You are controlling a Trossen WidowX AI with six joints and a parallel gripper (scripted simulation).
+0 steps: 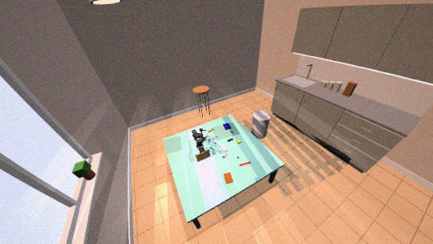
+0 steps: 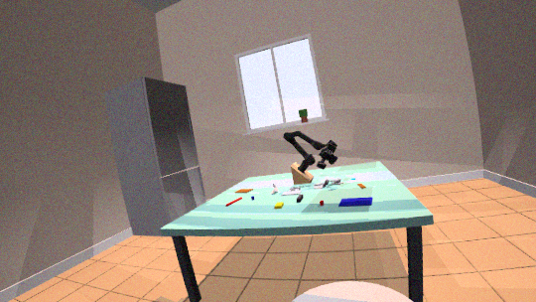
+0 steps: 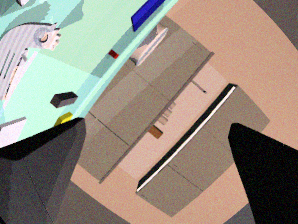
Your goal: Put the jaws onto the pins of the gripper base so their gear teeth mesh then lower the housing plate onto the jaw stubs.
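Note:
My gripper [image 2: 328,160] [image 3: 158,128] is open and empty, raised above the table, its fingers wide apart. In the wrist view a pale grey ribbed part [image 3: 20,42] with a round, toothed end lies on the table at the upper left, away from the fingers. A flat white piece [image 3: 11,131] lies partly behind the left finger. Pale grey and white parts [image 2: 330,183] lie close together in front of the arm's base. A white flat part [image 1: 223,148] [image 2: 292,192] and a small white piece [image 1: 224,156] [image 2: 275,190] are near them. Which are jaws, base or housing plate, and whether teeth mesh, I cannot tell.
On the green table [image 1: 180,180] [image 2: 223,219] are a blue block [image 1: 227,126] [image 2: 355,202] [image 3: 146,14], a black block [image 1: 230,140] [image 3: 64,99], a yellow block [image 1: 239,141] [image 2: 279,205], a red cube [image 2: 322,203] [image 3: 113,53], a red bar [image 1: 244,164] and an orange block [image 1: 228,177].

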